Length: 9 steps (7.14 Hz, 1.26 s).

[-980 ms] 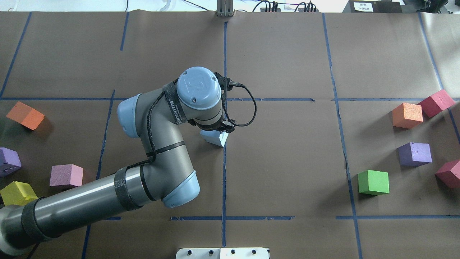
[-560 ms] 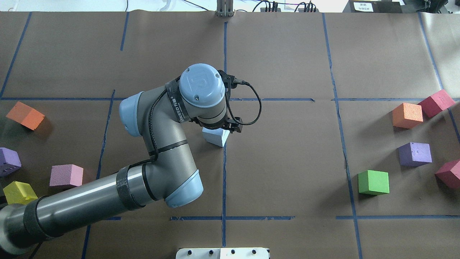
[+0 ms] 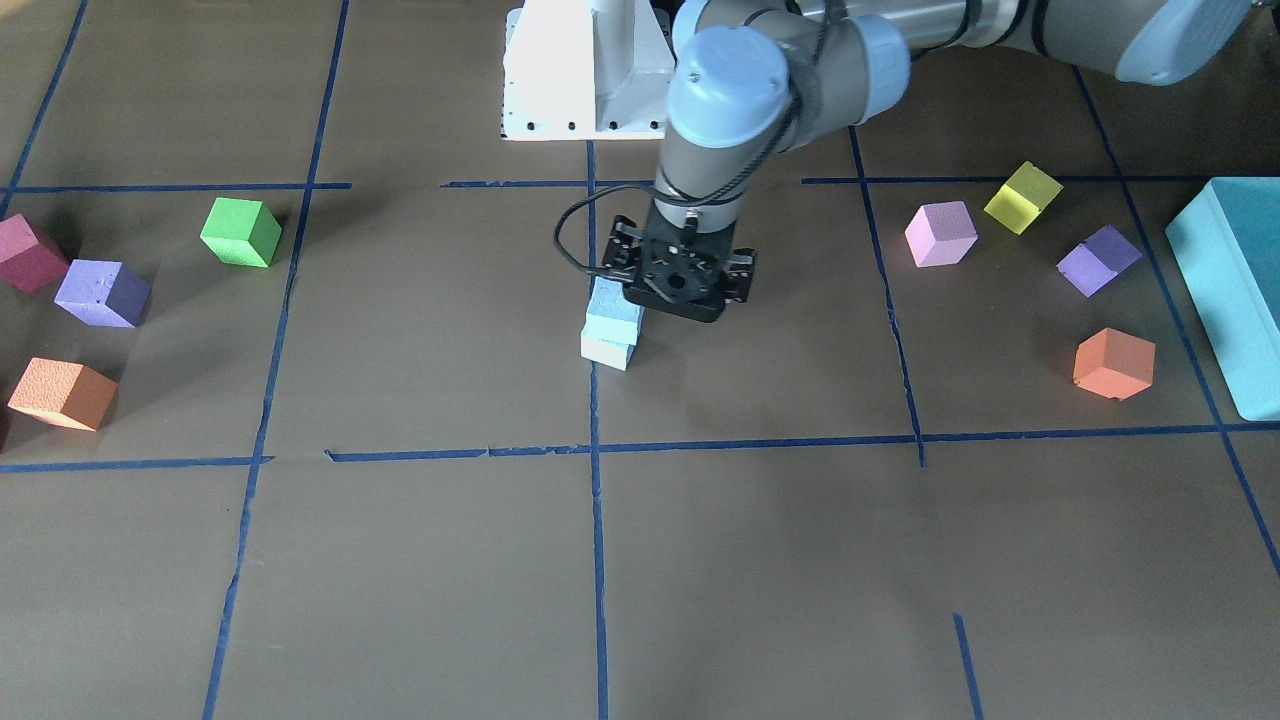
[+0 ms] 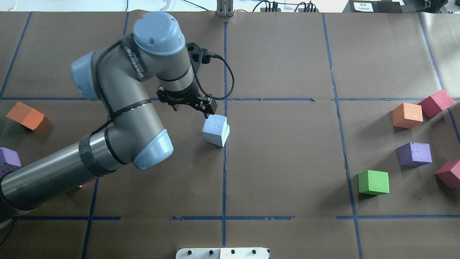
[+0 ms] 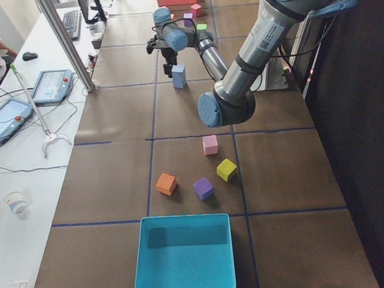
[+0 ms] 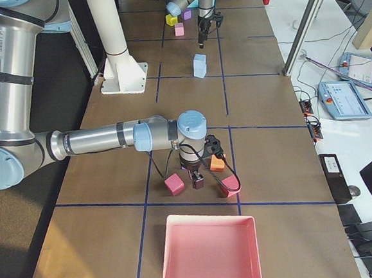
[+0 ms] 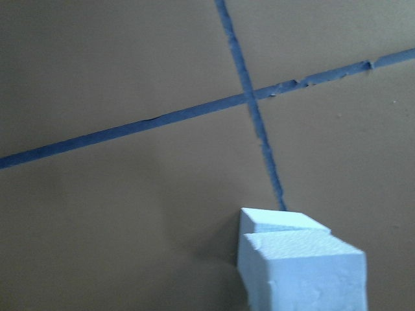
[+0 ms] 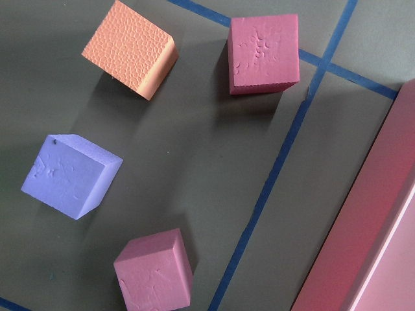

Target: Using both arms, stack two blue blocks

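Note:
The two blue blocks stand stacked near the table's centre line, the upper block (image 3: pixel 614 305) on the lower block (image 3: pixel 607 352). The stack also shows in the overhead view (image 4: pixel 215 130) and at the bottom of the left wrist view (image 7: pixel 301 272). My left gripper (image 3: pixel 685 298) hangs raised just beside the stack, open and empty, apart from the blocks. My right gripper (image 6: pixel 196 177) shows only in the exterior right view, raised over the cubes. I cannot tell whether it is open or shut.
Green (image 4: pixel 373 182), purple (image 4: pixel 415 154), orange (image 4: pixel 407 115) and red (image 4: pixel 436 102) cubes lie at the overhead view's right. An orange cube (image 4: pixel 25 115) lies at the left. A teal box (image 3: pixel 1230 290) and a pink tray (image 6: pixel 208 253) stand at the table's ends.
My left arm has lifted and drawn back toward the far left, off the stack. The upper blue block stays on the lower one, now uncovered.

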Available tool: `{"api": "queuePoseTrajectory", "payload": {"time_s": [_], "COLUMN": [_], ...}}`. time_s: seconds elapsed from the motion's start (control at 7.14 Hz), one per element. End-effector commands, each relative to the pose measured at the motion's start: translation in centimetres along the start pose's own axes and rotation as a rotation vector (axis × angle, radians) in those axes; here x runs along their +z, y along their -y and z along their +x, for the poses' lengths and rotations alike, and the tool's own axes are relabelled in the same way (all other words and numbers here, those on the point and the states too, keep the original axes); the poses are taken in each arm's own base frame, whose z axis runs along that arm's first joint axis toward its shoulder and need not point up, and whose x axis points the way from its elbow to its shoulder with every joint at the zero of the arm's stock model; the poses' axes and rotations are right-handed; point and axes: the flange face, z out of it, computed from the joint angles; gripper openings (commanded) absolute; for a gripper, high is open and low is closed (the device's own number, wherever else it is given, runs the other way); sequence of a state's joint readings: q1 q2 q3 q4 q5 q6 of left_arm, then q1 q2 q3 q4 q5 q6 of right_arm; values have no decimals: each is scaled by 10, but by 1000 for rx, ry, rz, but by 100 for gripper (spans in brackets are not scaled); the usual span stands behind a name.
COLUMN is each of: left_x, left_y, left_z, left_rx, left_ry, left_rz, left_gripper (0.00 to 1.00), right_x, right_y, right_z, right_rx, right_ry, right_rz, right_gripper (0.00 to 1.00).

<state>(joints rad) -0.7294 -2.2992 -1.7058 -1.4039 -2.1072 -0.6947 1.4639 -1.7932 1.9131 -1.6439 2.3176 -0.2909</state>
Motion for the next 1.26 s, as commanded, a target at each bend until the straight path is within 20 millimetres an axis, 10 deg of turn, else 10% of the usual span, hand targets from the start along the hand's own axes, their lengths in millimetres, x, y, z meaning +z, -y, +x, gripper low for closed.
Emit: {"api": "queuePoseTrajectory", "payload": {"time_s": [0.0, 0.42, 0.7, 0.98, 1.12], "left_x": [-43, -75, -73, -47, -49], "left_y": [-34, -138, -222, -298, -294], "left_z": [-166, -470, -585, -625, -624], "left_rx": [169, -222, -235, -348, -326], "left_ry": [82, 140, 152, 152, 153], "left_rz": [20, -40, 12, -44, -11], "left_gripper": [100, 100, 100, 100, 100], "right_x": [3, 5, 5, 5, 5], "right_y": [-1, -2, -2, -2, -2], "right_z": [2, 4, 4, 4, 4], "right_rx": [7, 62, 64, 60, 59], "right_ry": [2, 0, 0, 1, 1], "right_rz": [-7, -10, -11, -10, -10], "right_gripper": [100, 100, 100, 100, 100]}}
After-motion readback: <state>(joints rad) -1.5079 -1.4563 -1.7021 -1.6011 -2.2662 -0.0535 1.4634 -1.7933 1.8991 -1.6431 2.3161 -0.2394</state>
